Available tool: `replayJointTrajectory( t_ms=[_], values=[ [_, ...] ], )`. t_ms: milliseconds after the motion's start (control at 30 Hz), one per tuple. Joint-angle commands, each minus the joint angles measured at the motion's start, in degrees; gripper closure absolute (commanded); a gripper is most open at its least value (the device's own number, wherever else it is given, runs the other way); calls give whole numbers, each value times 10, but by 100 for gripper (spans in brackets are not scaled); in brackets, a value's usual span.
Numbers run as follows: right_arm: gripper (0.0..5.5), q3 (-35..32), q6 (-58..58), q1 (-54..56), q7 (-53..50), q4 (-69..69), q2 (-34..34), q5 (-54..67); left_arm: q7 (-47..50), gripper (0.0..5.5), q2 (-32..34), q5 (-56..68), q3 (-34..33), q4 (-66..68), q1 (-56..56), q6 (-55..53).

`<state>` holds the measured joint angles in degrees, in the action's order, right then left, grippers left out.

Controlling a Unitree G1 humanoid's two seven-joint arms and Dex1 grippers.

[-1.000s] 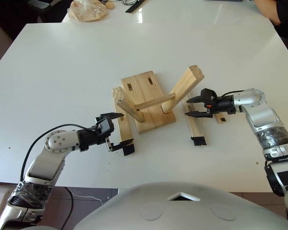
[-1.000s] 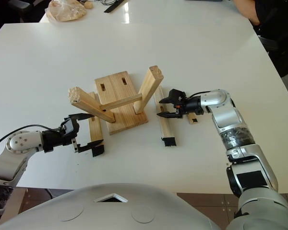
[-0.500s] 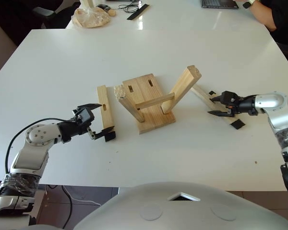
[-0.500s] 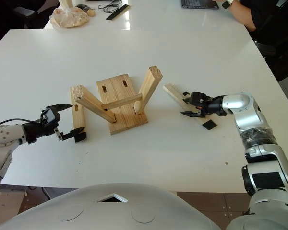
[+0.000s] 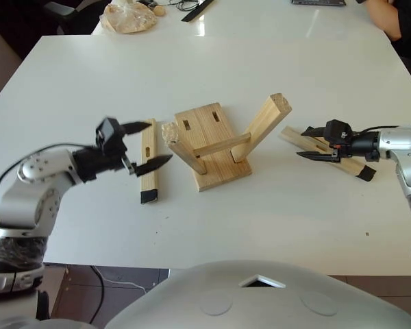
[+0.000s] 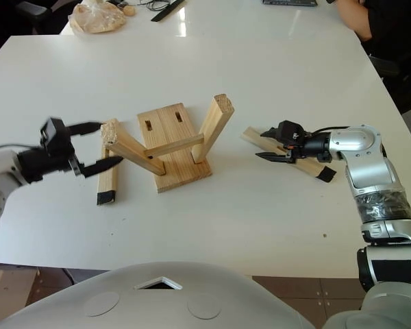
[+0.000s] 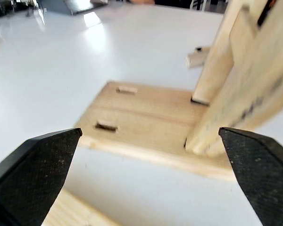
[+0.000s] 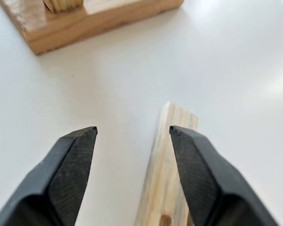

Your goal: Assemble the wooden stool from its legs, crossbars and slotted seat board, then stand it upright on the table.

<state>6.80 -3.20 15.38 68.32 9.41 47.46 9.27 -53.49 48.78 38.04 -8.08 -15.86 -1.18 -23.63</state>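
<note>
The slotted seat board (image 5: 216, 147) lies flat mid-table. Two legs (image 5: 264, 127) stand slanted in it, joined by a crossbar (image 5: 221, 145). Left of the board lies a loose leg (image 5: 148, 163) with a black foot. My left gripper (image 5: 157, 142) hovers open over it, pointing at the seat board (image 7: 146, 125) and holding nothing. Another black-footed loose leg (image 5: 329, 153) lies at an angle to the right of the board. My right gripper (image 5: 303, 142) is low over that leg's inner end (image 8: 172, 141), open, its fingertips (image 8: 80, 146) apart with nothing gripped.
A crumpled plastic bag (image 5: 127, 15) and a black object (image 5: 195, 8) sit at the far edge of the white table (image 5: 294, 226). A person's arm (image 5: 387, 14) rests at the far right corner. Bare table surrounds the parts.
Both loose legs have shifted outward from the seat board's sides. My left gripper has lifted from the left leg's black foot toward the leg's far end. My right gripper has moved right with its leg.
</note>
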Motion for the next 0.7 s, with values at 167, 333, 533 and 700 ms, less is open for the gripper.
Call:
replayJointTrajectory(
  t_ms=[167,333,533,700],
  values=[
    [268,13,-51,-65,17,-124,12,21,6,11,-25,-98,87,25,-67,8],
    [268,49,-48,-62,22,-113,-2,-3,17,11,-104,-128,196,-35,-79,-7],
    [268,72,-45,-74,12,-105,-13,-20,60,11,-193,-175,273,-19,-110,-17],
    [268,61,-43,-75,-2,-89,-12,-27,69,11,-208,-228,304,4,-109,5]
  ],
)
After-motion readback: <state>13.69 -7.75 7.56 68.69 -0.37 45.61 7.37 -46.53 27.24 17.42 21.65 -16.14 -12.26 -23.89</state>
